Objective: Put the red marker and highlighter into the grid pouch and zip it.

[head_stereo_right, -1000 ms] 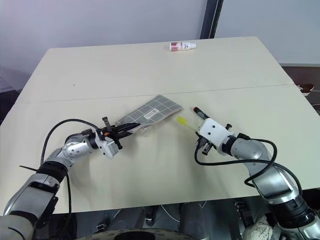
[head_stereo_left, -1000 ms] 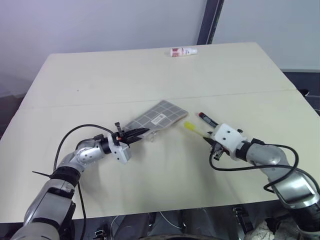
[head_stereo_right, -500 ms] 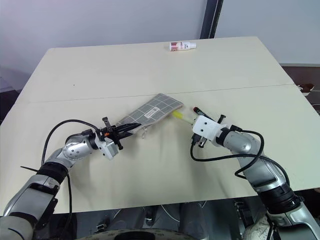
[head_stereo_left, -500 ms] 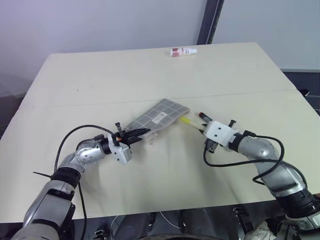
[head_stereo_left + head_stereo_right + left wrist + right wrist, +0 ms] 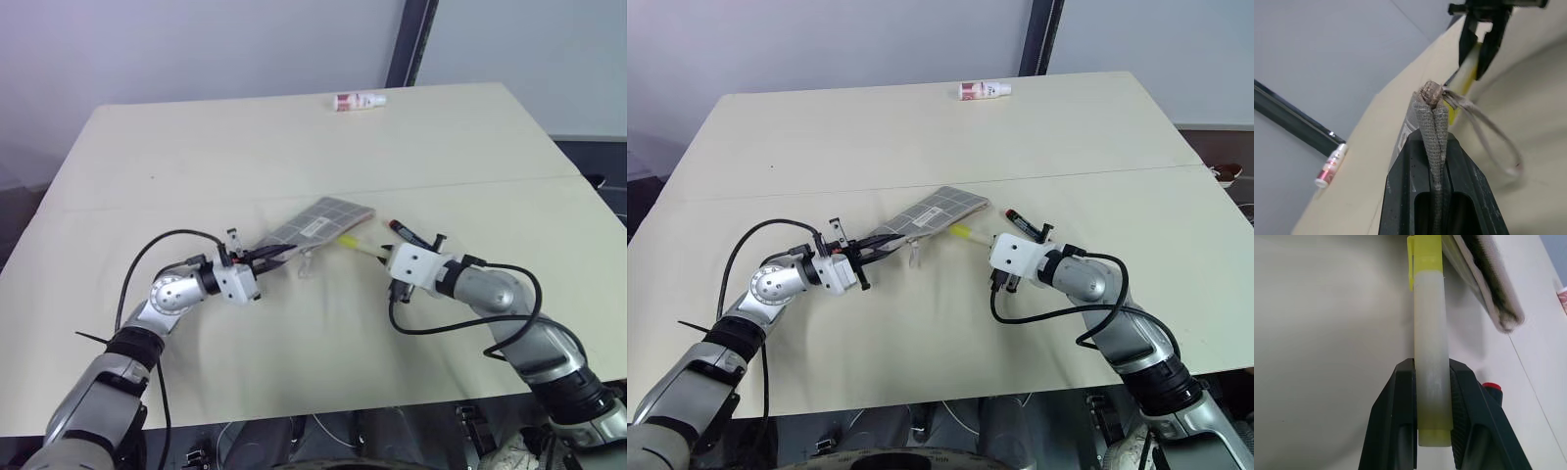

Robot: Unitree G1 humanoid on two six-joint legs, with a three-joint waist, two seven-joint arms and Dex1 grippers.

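Note:
My left gripper (image 5: 266,257) is shut on the near end of the grid pouch (image 5: 321,219) and holds that end raised and turned partly on edge. The left wrist view shows the pouch's edge (image 5: 1432,117) pinched between the black fingers (image 5: 1403,186). My right gripper (image 5: 1431,367) is shut on the yellow highlighter (image 5: 1429,328), which points toward the pouch (image 5: 1484,279) with its cap tip just short of the long edge. The red marker (image 5: 405,233) lies on the table just behind the right gripper (image 5: 384,257).
A small white bottle with a red label (image 5: 359,100) lies near the far edge of the cream table (image 5: 294,147). A thin cord loop (image 5: 306,264) hangs from the pouch's held end. Black cables arc from both wrists over the table's near part.
My right gripper has carried the highlighter leftward, from beside the marker up to the pouch. My left gripper has rolled, tipping the pouch's held end more on edge.

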